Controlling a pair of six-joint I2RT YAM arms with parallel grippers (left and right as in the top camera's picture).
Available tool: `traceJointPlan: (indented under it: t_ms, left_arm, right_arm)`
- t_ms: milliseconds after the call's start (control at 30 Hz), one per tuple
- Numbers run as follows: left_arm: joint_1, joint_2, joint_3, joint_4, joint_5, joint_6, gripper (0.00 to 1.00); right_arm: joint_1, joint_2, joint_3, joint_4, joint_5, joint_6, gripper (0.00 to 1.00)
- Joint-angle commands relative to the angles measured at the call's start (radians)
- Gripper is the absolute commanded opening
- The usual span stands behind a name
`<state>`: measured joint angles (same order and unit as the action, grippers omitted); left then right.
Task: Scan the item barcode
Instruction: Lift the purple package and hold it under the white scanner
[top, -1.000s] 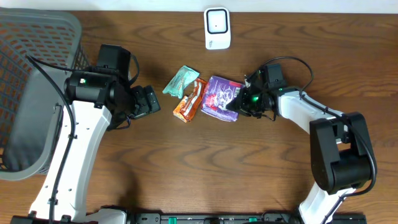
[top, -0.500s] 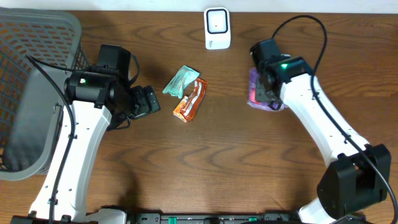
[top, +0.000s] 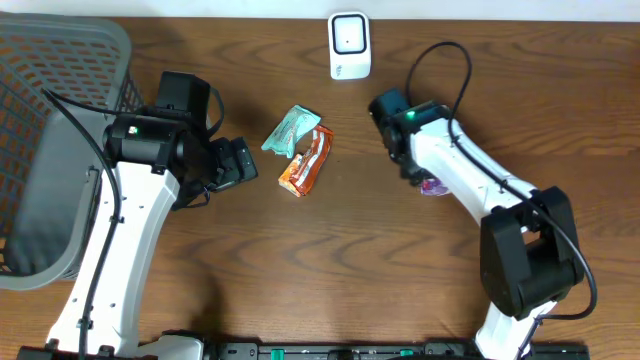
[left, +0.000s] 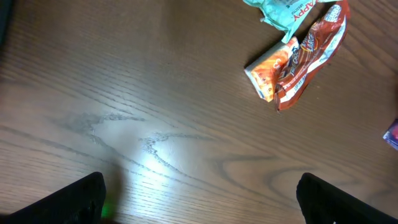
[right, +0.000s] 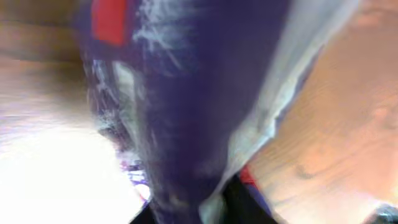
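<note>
Your left gripper (left: 199, 199) is open; right gripper (top: 412, 165) too blurred to tell. A weak grip could drop the pack (right: 186, 93) before the scanner (top: 349, 45).

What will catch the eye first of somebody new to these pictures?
The purple packet, a blur that fills the right wrist view. Next, the large grey basket at the far left of the overhead view, and the white scanner at its top edge. A teal packet and an orange packet lie mid-view.

The left arm (top: 130, 230) angles inward, its left gripper (left: 199, 202) spread wide. The right arm (top: 470, 175) is bent toward centre, and the right gripper (top: 418, 172) has its jaws obscured.
</note>
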<state>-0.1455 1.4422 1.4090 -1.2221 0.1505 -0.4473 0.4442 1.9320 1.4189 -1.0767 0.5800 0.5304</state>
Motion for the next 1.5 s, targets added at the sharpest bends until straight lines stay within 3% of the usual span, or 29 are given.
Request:
traceJointPlan:
  t_ms: [0, 67, 133, 333, 533, 733, 900, 1167, 1367, 1467]
  left_arm:
    - [0.003, 0.005, 0.006, -0.001, -0.01, 0.009, 0.98]
    - [0.003, 0.005, 0.006, -0.001, -0.01, 0.009, 0.98]
    - [0.003, 0.005, 0.006, -0.001, -0.01, 0.009, 0.98]
    - [0.003, 0.005, 0.006, -0.001, -0.01, 0.009, 0.98]
    - [0.003, 0.005, 0.007, -0.001, -0.01, 0.009, 0.98]
    - [0.003, 0.005, 0.006, -0.001, -0.01, 0.009, 0.98]
    - [0.003, 0.005, 0.006, -0.001, -0.01, 0.009, 0.98]
    - [0.003, 0.005, 0.006, -0.001, -0.01, 0.009, 0.98]
    - [0.003, 0.005, 0.007, -0.001, -0.01, 0.009, 0.98]
    - [0.003, 0.005, 0.006, -0.001, -0.01, 0.009, 0.98]
  right_arm:
    - [0.074, 0.001, 0.013, 0.048, -0.183, -0.015, 0.41]
    - [0.101, 0.001, 0.038, 0.064, -0.229, -0.015, 0.56]
    - [0.116, 0.0, 0.088, 0.064, -0.285, -0.016, 0.63]
    - [0.076, 0.0, 0.378, -0.063, -0.406, -0.11, 0.74]
    - [-0.089, 0.0, 0.583, -0.235, -0.498, -0.234, 0.81]
    - [-0.279, 0.011, 0.475, -0.322, -0.868, -0.486, 0.81]
    - [-0.368, 0.012, 0.229, -0.149, -1.02, -0.532, 0.82]
    - [-0.39, 0.018, -0.123, 0.234, -1.199, -0.498, 0.7]
    - [-0.355, 0.018, -0.283, 0.473, -1.2, -0.358, 0.5]
    - [-0.332, 0.017, -0.285, 0.5, -1.201, -0.327, 0.2]
